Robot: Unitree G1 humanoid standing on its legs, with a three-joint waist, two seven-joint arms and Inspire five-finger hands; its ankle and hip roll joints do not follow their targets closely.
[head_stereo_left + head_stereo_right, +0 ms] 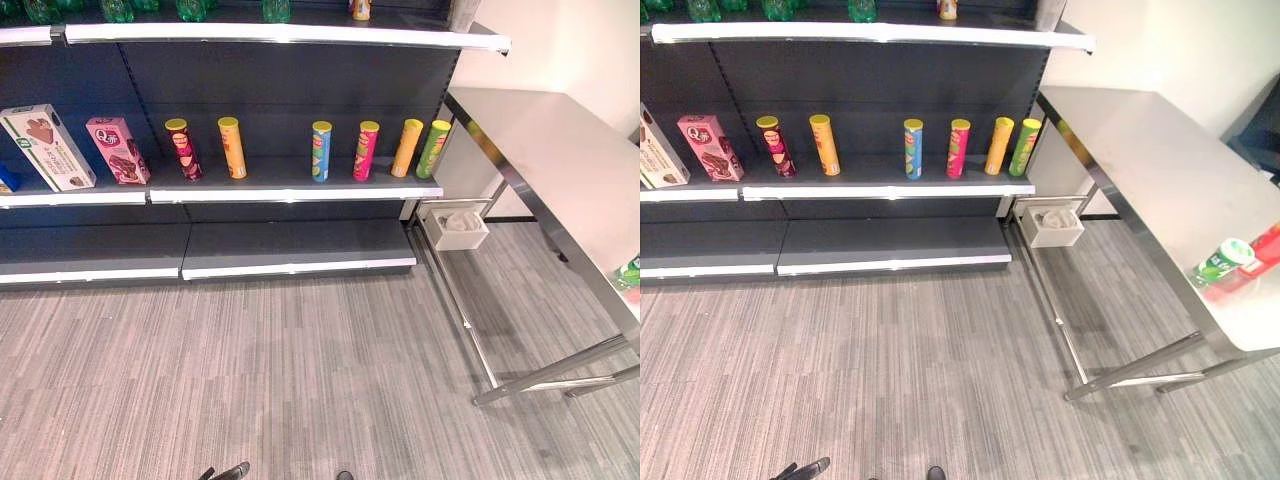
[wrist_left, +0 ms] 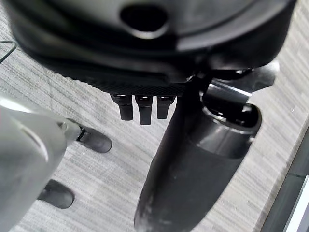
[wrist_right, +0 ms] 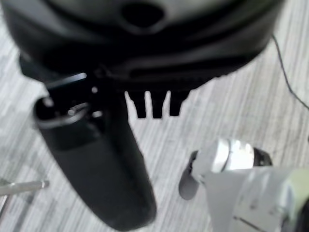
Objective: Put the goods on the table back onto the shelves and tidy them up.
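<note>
A green-capped bottle stands upright beside a red pack at the near right edge of the steel table. Several tall chip cans stand upright in a row on the middle shelf. Two cookie boxes lean at that shelf's left end. My left hand hangs over the carpet with straight fingers and nothing in it. My right hand also hangs over the floor, open and holding nothing. Both hands are far from the table and the shelves.
Green bottles line the top shelf. The lowest shelf sits just above the floor. A small white bin hangs under the table's far end. The table's steel legs stand on the striped grey carpet.
</note>
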